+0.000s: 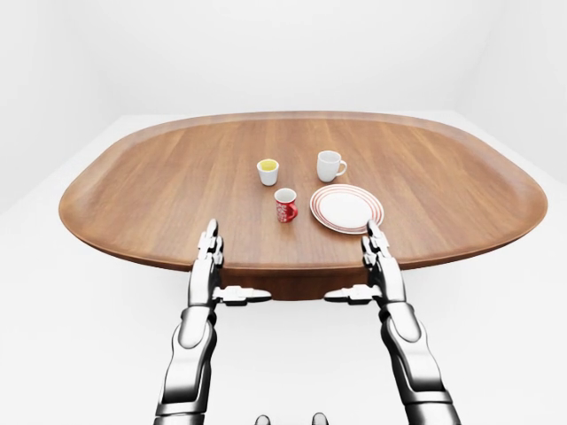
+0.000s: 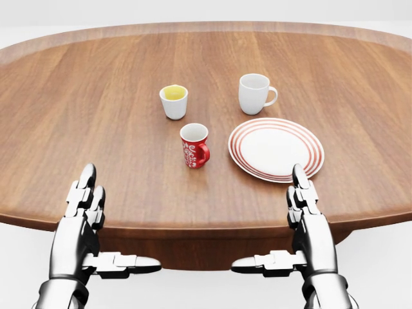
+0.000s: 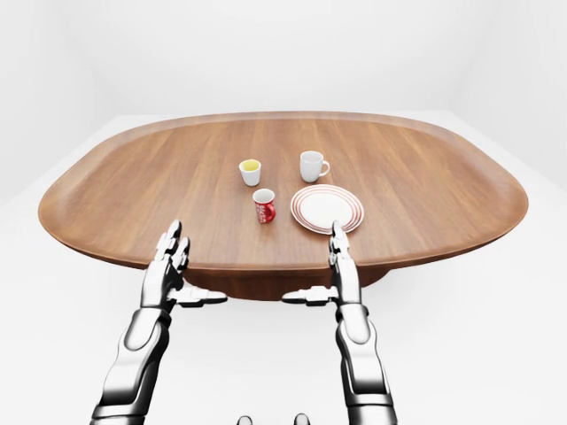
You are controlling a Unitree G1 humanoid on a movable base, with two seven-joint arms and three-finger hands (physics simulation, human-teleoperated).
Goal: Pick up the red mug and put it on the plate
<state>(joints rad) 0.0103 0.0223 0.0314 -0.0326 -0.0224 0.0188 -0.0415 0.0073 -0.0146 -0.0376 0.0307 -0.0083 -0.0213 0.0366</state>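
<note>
1. The table (image 2: pixel 77 129) fills the head view; its near edge runs just beyond both hands, so neither has reached over the top.
2. The plate (image 2: pixel 239 156) lies right of centre, bare, just up from the right hand (image 2: pixel 308 225).
3. The mug (image 2: pixel 194 145) stands upright just left of the plate, handle toward it, apart from it.
4. Both hands are spread, holding nothing; the left hand (image 2: pixel 80 222) sits lower left of the mug, the right looks slightly nearer.
</note>
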